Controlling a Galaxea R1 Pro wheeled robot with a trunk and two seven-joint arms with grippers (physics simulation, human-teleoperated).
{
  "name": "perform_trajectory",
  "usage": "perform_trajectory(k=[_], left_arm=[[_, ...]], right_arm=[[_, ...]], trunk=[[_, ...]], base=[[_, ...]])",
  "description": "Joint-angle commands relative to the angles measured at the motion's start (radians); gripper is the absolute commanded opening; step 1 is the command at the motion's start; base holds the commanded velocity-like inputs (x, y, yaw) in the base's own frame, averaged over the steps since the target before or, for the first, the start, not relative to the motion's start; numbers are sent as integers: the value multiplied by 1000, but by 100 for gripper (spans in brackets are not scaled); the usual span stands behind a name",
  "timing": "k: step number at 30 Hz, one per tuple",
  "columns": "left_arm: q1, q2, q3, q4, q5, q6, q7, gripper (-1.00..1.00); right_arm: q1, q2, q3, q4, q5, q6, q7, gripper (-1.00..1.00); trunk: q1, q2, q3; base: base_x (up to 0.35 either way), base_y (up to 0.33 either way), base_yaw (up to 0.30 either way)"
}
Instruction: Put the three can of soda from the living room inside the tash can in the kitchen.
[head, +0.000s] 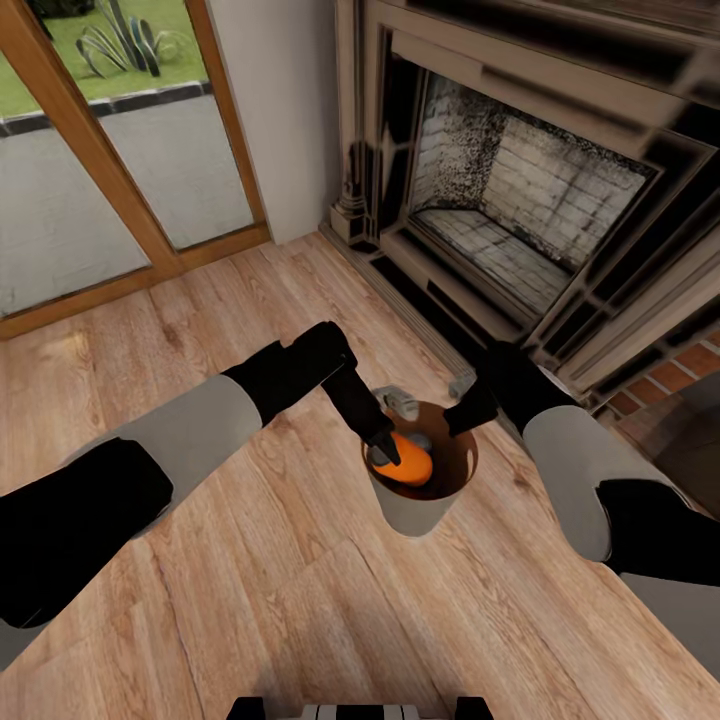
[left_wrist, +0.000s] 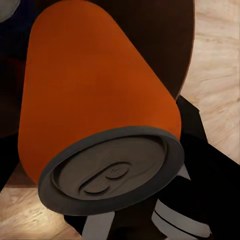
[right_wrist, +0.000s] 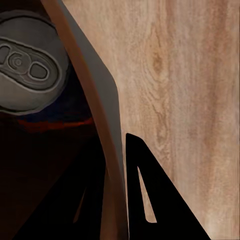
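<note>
Gripping an orange soda can (left_wrist: 95, 95) over the trash can (head: 415, 515), the left jaws are closed; thin, slippery walls are best held mid-body. Right jaws clamp the rim.

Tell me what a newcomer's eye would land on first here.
The bright orange can at the mouth of the small bin on the wood floor, with the left gripper holding it. Behind stands the big fireplace, while the right gripper clamps the bin's rim; a second can's silvery top shows inside.
</note>
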Motion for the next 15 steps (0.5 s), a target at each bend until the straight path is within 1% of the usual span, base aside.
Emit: perform_trajectory(k=[1,6,8,9,15], left_arm=[[0,0,0,0,-1,0,1,-100],[1,0,0,0,-5,0,1,-100],[1,0,0,0,-5,0,1,-100],[1,-1,0,0,-5,0,1,-100],[2,-2,0,0,-5,0,1,-100]], right_arm=[[0,0,-3,0,-23,15,4,-100],[0,2,-3,0,-23,15,4,-100],[0,8,-3,0,-22,15,4,-100],[0,15,-2,-1,-22,15,4,-100],[-1,31,-1,-1,-21,15,4,-100]], trunk=[[0,0,0],[0,0,0],[0,0,0],[0,0,0],[0,0,0]], base=[[0,0,0],[0,0,0],[0,0,0],[0,0,0],[0,0,0]])
